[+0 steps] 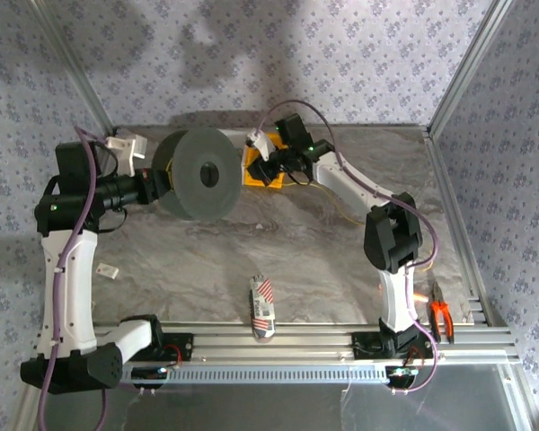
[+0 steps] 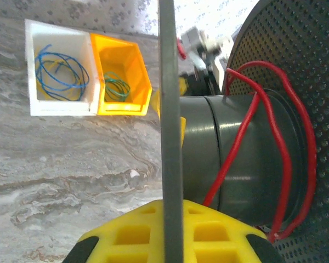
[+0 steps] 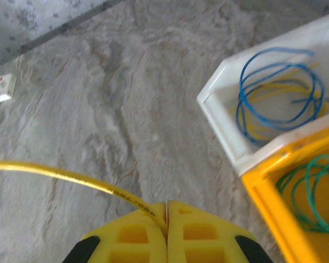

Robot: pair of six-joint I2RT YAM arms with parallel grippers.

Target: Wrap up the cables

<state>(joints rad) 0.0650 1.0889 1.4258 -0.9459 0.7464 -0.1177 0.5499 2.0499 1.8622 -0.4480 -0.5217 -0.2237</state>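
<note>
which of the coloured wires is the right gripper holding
the yellow wire, pinched in the shut right gripper. the blue wire lies in the white bin, the green wire in the yellow bin, the red wire on the spool.

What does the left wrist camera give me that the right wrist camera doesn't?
Left wrist, not right wrist: the spool, its near flange clamped edge-on in the left gripper, with red wire draped over the core. Right wrist, not left wrist: the yellow cable, pinched between the shut fingers of the right gripper, and a small white object on the table. Both: the white bin holding blue wire and the yellow bin holding green wire.
</note>
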